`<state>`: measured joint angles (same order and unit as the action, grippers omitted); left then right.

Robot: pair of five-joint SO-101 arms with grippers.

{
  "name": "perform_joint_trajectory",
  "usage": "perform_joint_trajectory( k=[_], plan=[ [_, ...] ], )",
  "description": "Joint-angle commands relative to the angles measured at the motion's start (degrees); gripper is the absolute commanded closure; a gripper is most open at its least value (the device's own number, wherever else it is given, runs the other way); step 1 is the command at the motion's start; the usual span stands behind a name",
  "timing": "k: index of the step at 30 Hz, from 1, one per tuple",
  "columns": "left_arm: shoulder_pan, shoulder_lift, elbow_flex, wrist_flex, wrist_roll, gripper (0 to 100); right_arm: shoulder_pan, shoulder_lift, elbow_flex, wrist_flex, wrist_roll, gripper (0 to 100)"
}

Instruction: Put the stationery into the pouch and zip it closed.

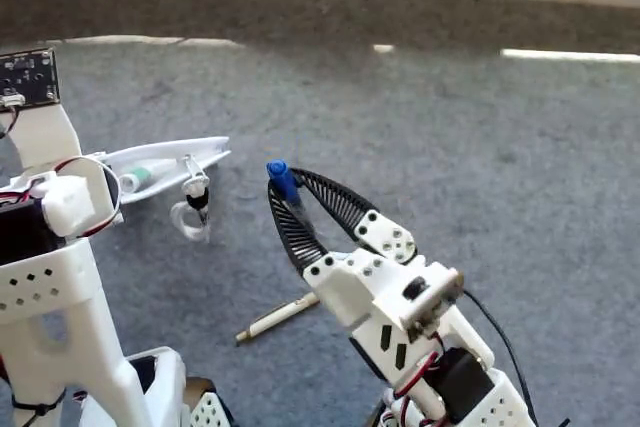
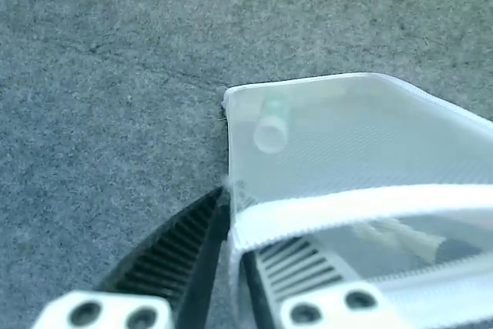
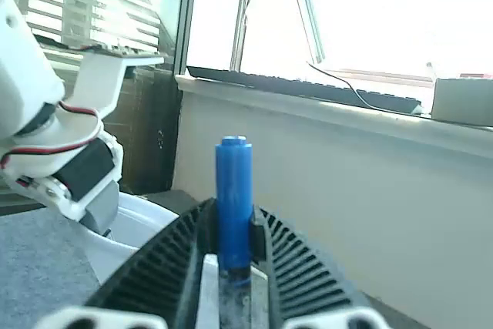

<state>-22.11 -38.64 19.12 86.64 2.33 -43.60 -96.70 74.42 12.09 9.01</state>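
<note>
right tool pinched blue marker upright, near pouch | left tool clamped pouch rim; pouch looked soft, floppy | pen lay on surface; likely light, stiff; mid-barrel grip judged best

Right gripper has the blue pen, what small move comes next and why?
Probably carry the blue pen toward the open mouth of the pouch: the right gripper holds it beside the pouch, not yet over it, while the left gripper grips its edge.
</note>
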Motion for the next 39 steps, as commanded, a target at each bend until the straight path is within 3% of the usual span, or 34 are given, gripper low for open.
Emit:
perform_joint_trajectory(
  k=[1,11,29,39],
  plan=[
    [1.2,0.6,0.4,-0.9,0.5,99,-2.4,-2.1,-0.6,0.0,-0.5,99.4],
    [1.2,0.6,0.4,-0.9,0.5,99,-5.2,-2.1,-1.4,-0.5,-0.6,99.4],
    [1.0,0.6,0.4,-0.9,0.5,99,-8.4,-1.7,-3.8,-14.2,-0.6,99.4],
    [0.9,0.6,0.4,-0.8,0.5,99,-8.3,18.0,-17.6,-17.0,-0.6,99.4]
  ],
)
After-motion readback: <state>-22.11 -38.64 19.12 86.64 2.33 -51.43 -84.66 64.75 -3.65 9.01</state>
